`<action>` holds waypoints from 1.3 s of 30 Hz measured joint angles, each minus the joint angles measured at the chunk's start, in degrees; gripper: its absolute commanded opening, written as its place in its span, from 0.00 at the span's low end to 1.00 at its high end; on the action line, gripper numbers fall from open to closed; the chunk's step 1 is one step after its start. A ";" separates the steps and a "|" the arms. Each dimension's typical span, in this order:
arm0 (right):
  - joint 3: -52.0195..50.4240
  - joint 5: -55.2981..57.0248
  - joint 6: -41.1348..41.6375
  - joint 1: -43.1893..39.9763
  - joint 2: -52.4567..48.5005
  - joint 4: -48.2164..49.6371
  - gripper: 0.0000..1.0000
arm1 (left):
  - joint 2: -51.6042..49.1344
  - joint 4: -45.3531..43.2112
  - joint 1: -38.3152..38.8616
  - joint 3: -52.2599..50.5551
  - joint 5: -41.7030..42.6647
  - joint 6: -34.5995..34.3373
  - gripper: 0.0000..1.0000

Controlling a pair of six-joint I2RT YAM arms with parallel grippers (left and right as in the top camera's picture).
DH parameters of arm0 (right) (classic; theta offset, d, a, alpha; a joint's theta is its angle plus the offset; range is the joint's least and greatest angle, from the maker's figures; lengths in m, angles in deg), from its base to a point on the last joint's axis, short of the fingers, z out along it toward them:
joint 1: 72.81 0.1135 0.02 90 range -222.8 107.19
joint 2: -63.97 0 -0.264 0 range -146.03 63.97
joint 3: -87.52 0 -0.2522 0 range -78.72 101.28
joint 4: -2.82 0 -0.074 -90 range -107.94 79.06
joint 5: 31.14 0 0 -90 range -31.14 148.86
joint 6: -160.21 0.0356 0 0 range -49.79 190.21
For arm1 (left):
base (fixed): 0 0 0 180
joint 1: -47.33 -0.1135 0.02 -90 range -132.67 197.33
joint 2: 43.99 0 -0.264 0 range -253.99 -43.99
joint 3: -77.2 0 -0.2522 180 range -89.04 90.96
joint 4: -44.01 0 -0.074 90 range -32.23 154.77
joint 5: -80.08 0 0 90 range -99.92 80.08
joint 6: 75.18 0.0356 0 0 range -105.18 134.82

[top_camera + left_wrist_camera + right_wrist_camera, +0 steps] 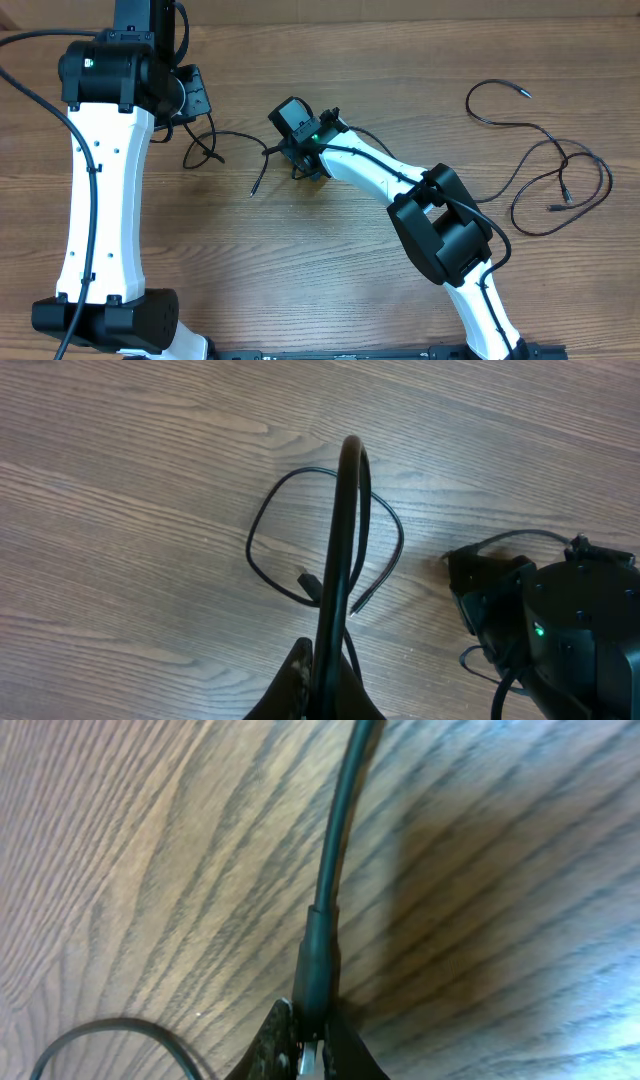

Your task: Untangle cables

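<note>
Black cables (250, 547) on wood (380, 60) — left gripper (325, 660) pinches one cable (338, 530), right gripper (305, 1042) pinches a plug end (315, 955).

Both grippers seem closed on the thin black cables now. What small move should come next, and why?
I would probably draw the right gripper slowly away from the left gripper, keeping it low. Both are shut on the cables, and a crossed loop lies on the table beside the left gripper. A gentle pull may open that loop.
</note>
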 measured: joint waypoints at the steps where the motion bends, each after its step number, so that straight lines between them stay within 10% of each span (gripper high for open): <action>1: 0.07 0.22 -0.07 0.00 0.04 -0.57 0.04 | 0.00 0.00 0.00 0.00 0.00 0.00 0.04; 15: -0.37 8.57 -14.64 -7.67 8.74 -17.94 0.04 | 0.00 -0.13 0.00 0.00 0.00 0.00 0.04; 33: -0.37 17.62 -35.56 -56.06 20.98 -38.32 0.04 | 0.00 -4.33 0.00 -0.04 4.39 0.20 0.04; 39: -0.39 7.21 -42.66 -61.72 20.98 -38.18 0.28 | 0.00 -8.79 0.94 -0.04 12.28 4.31 0.04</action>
